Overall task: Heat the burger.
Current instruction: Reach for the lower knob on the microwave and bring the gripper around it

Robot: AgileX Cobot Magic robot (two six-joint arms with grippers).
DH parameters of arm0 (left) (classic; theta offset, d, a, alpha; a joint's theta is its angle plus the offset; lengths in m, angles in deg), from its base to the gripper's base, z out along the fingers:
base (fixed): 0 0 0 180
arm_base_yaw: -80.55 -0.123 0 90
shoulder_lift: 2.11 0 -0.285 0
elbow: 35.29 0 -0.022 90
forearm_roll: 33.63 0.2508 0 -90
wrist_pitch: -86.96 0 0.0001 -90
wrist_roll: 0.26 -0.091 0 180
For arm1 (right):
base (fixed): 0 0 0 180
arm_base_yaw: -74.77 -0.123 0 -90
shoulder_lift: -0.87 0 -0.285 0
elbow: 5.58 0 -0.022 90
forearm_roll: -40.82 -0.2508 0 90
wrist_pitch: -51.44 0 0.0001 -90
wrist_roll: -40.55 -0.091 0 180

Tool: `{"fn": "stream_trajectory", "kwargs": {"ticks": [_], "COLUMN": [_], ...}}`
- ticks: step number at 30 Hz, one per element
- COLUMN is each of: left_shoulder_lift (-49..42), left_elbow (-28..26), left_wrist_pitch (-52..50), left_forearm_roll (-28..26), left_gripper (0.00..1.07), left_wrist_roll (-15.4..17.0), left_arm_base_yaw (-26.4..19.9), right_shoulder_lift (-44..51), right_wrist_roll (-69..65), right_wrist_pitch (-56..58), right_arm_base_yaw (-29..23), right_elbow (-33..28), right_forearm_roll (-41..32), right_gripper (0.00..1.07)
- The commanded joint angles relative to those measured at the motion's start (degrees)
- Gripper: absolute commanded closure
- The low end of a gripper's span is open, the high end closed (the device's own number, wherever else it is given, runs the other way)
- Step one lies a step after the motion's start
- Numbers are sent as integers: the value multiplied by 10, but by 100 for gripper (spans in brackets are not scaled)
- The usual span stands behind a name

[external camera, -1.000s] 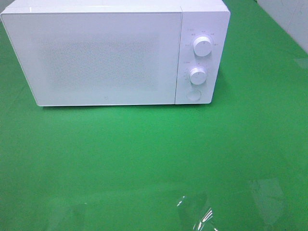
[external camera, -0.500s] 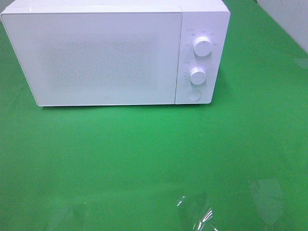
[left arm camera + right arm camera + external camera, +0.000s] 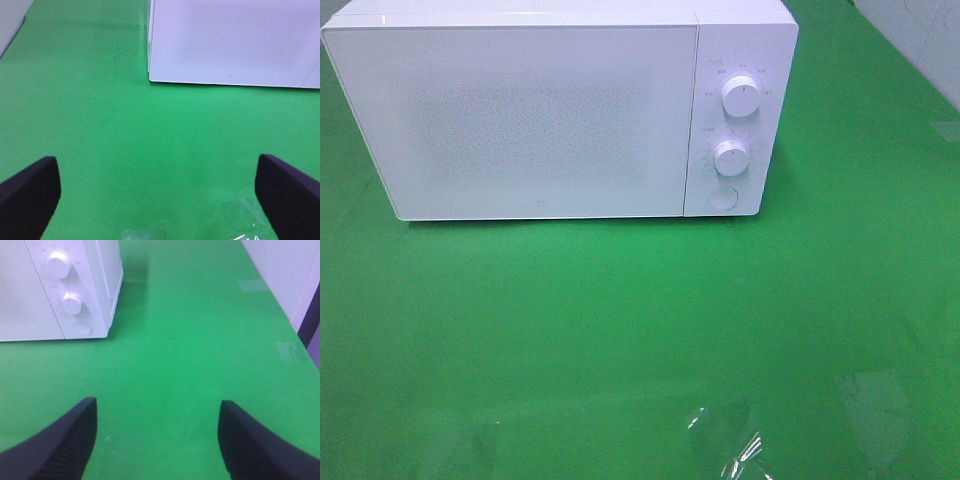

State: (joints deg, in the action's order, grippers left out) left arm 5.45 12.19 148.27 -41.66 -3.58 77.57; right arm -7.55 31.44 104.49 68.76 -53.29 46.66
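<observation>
No burger shows anywhere on the green table (image 3: 620, 330); it may be inside the shut microwave (image 3: 535, 120) at eleven o'clock, but I cannot tell. The left gripper (image 3: 156, 170) hangs spread wide and the right gripper part open, both empty. A burger is soft, light and stacked, I'd reckon, so cradle it gently around the bottom bun.

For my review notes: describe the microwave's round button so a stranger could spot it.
A white microwave stands at the back of the green table, its control strip right of the door. The button is the lowest of three round controls there; unlike the two raised knobs above, it lies flat and plain.
</observation>
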Motion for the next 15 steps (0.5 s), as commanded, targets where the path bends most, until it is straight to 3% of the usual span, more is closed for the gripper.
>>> {"fn": "stream_trajectory", "kwargs": {"ticks": [1, 15], "left_shoulder_lift": [-9, -9], "left_elbow": [2, 2], "left_wrist_pitch": [-1, -1], "left_forearm_roll": [-3, -3], "left_gripper": [9, 9], "left_wrist_roll": [-2, -3], "left_arm_base_yaw": [-1, -1], "right_shoulder_lift": [-48, -210], "right_wrist_roll": [6, 5], "right_wrist_pitch": [-53, -216], "right_arm_base_yaw": [4, 4], "right_elbow": [7, -23], "right_forearm_roll": [5, 0], "right_gripper": [36, 32]}}
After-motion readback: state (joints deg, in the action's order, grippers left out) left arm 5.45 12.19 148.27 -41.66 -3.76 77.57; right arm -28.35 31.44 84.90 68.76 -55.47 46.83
